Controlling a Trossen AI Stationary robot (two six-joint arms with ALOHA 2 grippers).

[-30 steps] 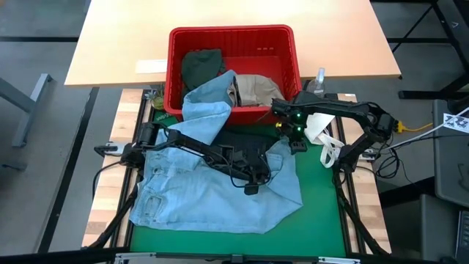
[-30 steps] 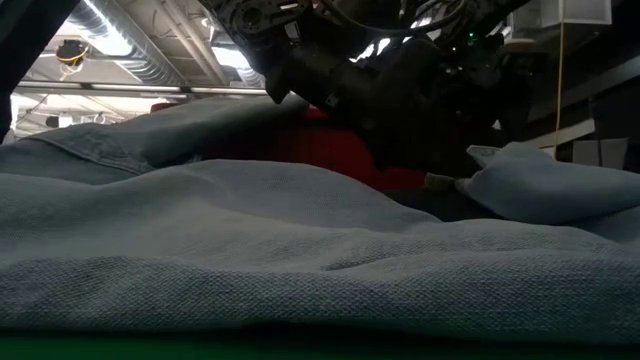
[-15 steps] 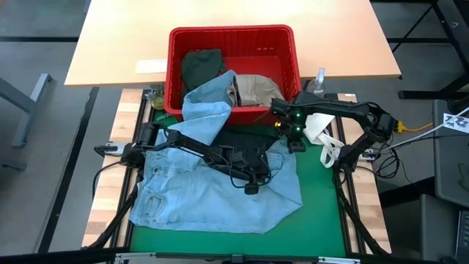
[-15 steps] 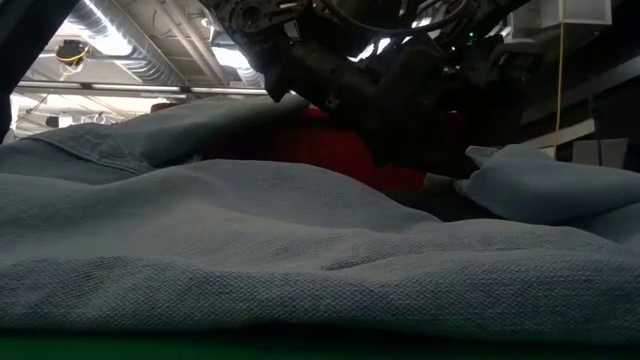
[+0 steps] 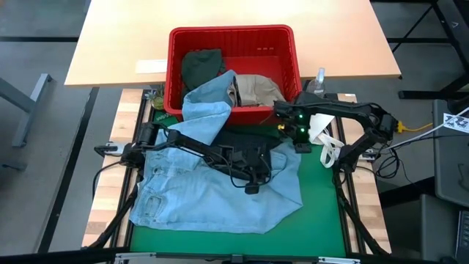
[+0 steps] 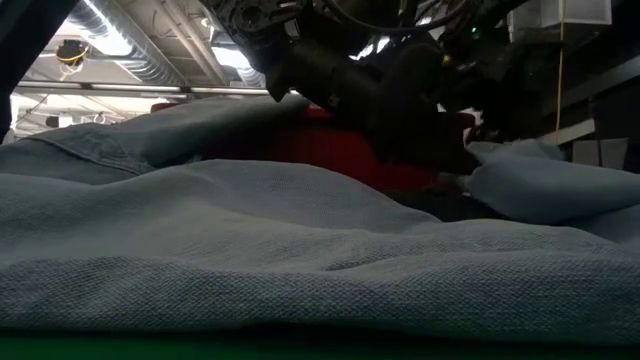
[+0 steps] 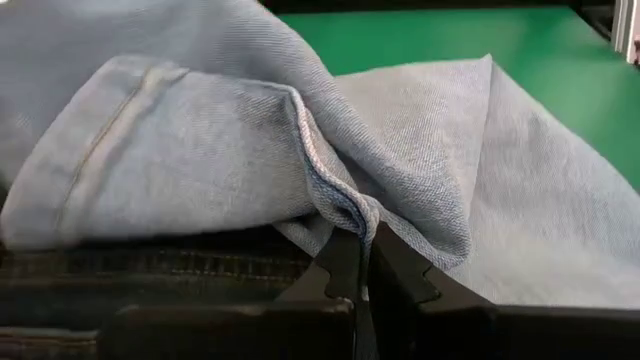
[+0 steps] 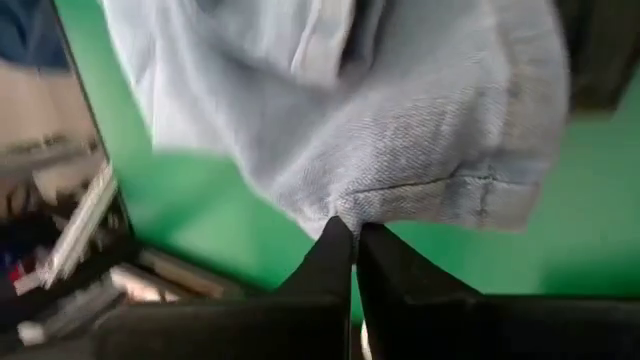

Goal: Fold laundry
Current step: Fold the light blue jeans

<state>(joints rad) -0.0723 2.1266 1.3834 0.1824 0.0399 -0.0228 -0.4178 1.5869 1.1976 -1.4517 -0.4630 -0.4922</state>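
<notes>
Honestly, both grippers — left (image 7: 358,268), right (image 8: 345,245) — pinch only thin folds of the light denim (image 5: 212,194), so its edge at three o'clock could slip free.

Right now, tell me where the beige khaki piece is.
In the high view, the beige khaki piece lies inside the red basket, at its right front, beside the light blue denim.

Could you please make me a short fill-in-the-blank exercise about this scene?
1. The light blue denim lies spread on a ____ mat.
2. The basket behind it is ____.
3. The right hand is shut on the denim's ____.
4. The left hand pinches a ____ of the denim.

Missing words: green; red; edge; fold
</notes>
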